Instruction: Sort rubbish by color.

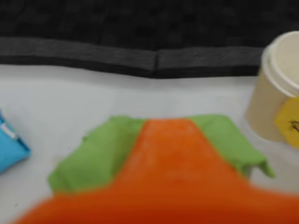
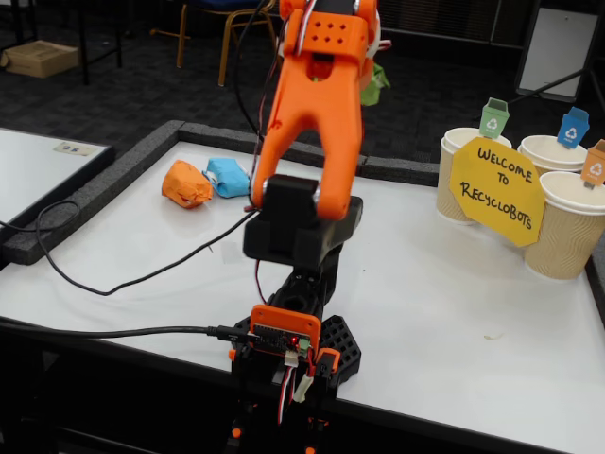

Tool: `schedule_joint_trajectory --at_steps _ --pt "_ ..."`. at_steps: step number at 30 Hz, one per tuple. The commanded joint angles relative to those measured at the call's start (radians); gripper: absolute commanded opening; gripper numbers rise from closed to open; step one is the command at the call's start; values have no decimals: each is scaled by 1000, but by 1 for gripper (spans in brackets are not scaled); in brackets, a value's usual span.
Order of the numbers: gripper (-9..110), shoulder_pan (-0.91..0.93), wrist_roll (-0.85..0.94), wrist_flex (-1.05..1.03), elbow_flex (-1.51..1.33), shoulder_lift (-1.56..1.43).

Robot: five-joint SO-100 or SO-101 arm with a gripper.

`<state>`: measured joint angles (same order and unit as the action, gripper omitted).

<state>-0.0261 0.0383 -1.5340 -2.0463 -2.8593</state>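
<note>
Three crumpled wads to account for, one aloft and two down on the white table [image 2: 454, 312]

Up at the top of the fixed view: gripper [image 2: 367, 68] on the raised orange arm [image 2: 317, 123], jaws pinched on the green wad [image 2: 375, 85], well above the tabletop and clear of everything on it. Seen in the wrist view as a blurred orange finger of the gripper [image 1: 169, 128] across the middle of the green wad [image 1: 98, 158], with green paper sticking out to both sides of it.

Down on the table, in the fixed view: orange wad [image 2: 185, 183] and light blue wad [image 2: 227, 177], touching side by side near the far left, just inside the dark raised border [image 2: 113, 175]. Caught again at the left edge of the wrist view, only partly in frame: light blue wad [image 1: 10, 148].

Over on the right of the fixed view: paper cups [image 2: 565, 227] grouped together, each with a small recycling tag clipped to its rim, green [image 2: 493, 118], blue [image 2: 573, 127] and orange [image 2: 596, 163]. Leaning against the front of them: yellow sign [image 2: 496, 191] reading "Welcome to Recyclobots". Well apart from both resting wads.

Trailing off the arm's base across the left of the table: black cable [image 2: 113, 284]
</note>
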Motion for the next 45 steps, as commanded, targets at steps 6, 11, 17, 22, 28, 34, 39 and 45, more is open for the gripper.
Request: schedule_joint_trajectory --at_steps 6,11,17,22,28,34,39,45 --pt "0 132 -5 -52 192 -28" --pt "0 216 -5 -55 213 -28" --pt "0 301 -5 -75 264 -28" --pt "0 368 -5 -89 298 -28" --pt "0 445 -5 -107 344 -28" --pt "0 497 -5 -103 360 -26" --pt "0 535 -5 -98 356 -26" --pt "0 583 -5 -44 316 -18"
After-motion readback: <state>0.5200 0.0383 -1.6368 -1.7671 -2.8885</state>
